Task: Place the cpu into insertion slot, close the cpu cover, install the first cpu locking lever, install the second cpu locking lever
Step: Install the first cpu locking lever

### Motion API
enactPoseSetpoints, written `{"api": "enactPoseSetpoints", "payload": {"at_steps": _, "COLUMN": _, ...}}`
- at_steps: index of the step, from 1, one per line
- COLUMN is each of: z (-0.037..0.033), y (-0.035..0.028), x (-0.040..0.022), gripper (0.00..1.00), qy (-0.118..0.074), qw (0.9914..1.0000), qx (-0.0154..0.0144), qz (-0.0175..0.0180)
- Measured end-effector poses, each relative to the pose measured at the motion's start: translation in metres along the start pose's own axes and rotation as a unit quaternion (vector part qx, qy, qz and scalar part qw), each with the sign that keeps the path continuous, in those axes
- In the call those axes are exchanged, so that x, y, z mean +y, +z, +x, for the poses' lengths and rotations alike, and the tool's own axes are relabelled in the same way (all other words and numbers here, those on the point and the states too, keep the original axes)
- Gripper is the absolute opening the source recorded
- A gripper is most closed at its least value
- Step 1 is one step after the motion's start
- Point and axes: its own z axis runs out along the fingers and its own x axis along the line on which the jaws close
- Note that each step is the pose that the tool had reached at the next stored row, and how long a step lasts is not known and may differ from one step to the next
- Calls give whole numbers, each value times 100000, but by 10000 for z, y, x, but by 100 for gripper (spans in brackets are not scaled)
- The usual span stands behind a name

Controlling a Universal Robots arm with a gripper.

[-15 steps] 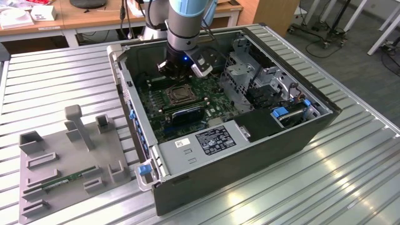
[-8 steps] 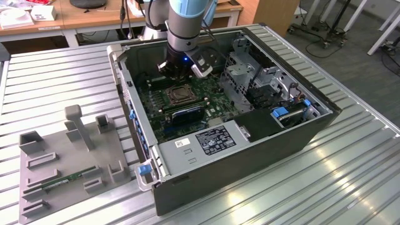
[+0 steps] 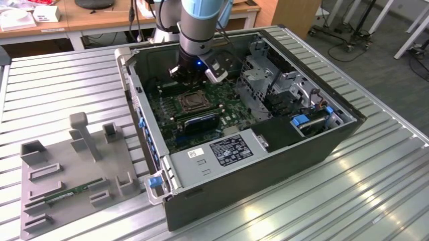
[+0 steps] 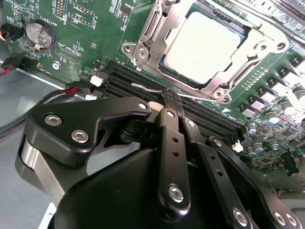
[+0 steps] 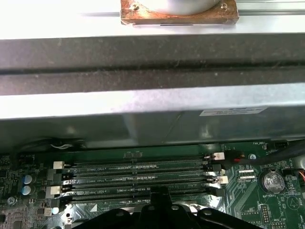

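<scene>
Inside the open computer case (image 3: pixel 268 165), which lies on a ribbed metal table (image 3: pixel 348 201), the arm reaches down so that the gripper (image 3: pixel 191 83) hangs just over the green circuit board (image 3: pixel 231 108), beside the insertion slot (image 3: pixel 194 102). Seen from the second wrist view, the cpu (image 4: pixel 205 43) lies flat in that slot, its pale metal top showing through the cut-out of the cpu cover (image 4: pixel 143 47). The cover is folded down over the chip's edges. The gripper (image 4: pixel 171 95) is drawn narrow: its two black fingers (image 4: pixel 167 126) stand side by side with hardly a gap. Their tips meet at a thin silvery locking lever (image 4: pixel 143 88), which runs along the socket edge nearest the memory slots (image 4: pixel 133 76). The rod runs past the closed tips and comes out on both sides of them. In the first wrist view the gripper (image 5: pixel 159 198) sits at the edge of the rows of memory slots (image 5: pixel 138 179), with the case's grey wall beyond. A coin battery (image 4: pixel 40 34) sits on the board well apart from the socket. Towards the exterior view's left, a grey fixture (image 3: pixel 40 201) rests on the table and holds a green memory stick (image 3: pixel 70 192).
</scene>
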Motion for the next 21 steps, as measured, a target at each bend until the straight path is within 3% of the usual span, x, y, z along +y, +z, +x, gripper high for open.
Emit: {"api": "enactPoseSetpoints", "payload": {"at_steps": 21, "z": -8, "y": 34, "x": -1, "gripper": 11, "qy": 4, "qw": 100000, "qx": -1, "qz": 1}}
